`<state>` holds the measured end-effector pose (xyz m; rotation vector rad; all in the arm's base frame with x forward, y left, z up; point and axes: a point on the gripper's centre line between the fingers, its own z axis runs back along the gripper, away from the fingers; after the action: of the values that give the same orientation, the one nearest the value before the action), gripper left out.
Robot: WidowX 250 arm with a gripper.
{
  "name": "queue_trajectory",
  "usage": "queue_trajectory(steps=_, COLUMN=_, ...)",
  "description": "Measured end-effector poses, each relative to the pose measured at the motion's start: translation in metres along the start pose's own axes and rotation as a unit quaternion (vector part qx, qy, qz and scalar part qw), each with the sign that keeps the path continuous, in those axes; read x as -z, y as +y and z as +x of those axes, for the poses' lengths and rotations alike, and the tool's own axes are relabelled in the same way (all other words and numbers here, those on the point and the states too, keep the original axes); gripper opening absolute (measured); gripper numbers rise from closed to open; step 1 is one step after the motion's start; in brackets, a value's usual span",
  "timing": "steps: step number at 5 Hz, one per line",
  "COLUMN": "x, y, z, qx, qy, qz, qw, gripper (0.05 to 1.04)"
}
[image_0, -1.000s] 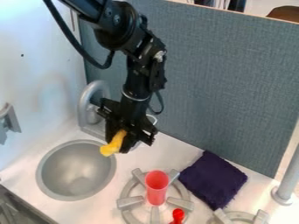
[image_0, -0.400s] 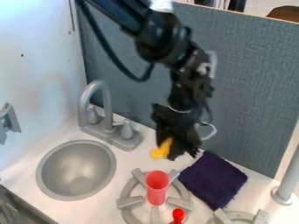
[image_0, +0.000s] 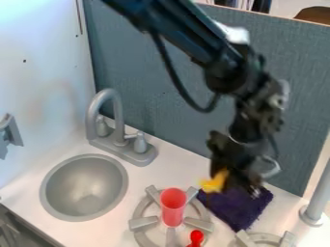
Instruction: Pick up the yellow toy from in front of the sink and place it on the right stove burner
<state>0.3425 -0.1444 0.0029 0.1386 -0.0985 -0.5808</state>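
Yellow object (image_0: 215, 182) is clamped in the black gripper (image_0: 233, 185), at the purple cloth's (image_0: 233, 208) eleven o'clock; from it, red cup (image_0: 172, 206) at eight, sink (image_0: 84, 192) at nine

We see a blue-gray textured panel (image_0: 168, 87) across the back, beside a glossy white wall (image_0: 38, 72) at left.

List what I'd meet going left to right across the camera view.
Grey wall-mounted piece, round sink basin, pinkish-red cup, yellow object, grey pole.
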Motion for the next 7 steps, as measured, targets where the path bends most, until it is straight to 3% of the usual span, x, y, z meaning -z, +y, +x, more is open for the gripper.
queue_trajectory(steps=1, x=0.01, y=-0.026, z=0.019, qx=0.043, qy=-0.006, qz=0.011, qw=0.999, gripper=0.438)
queue_trajectory(steps=2, x=0.017, y=-0.042, z=0.025, qx=0.083, qy=-0.02, qz=0.007, qw=0.9963, gripper=0.438)
queue_trajectory(steps=4, x=0.037, y=-0.076, z=0.012, qx=0.193, qy=0.028, qz=-0.028, qw=0.9805, gripper=0.438)
queue_trajectory(steps=6, x=0.057, y=-0.097, z=0.003, qx=0.253, qy=0.041, qz=-0.071, qw=0.9639, gripper=0.438)
queue_trajectory(steps=7, x=0.065, y=-0.099, z=0.002, qx=0.261, qy=0.041, qz=-0.074, qw=0.9617, gripper=0.438)
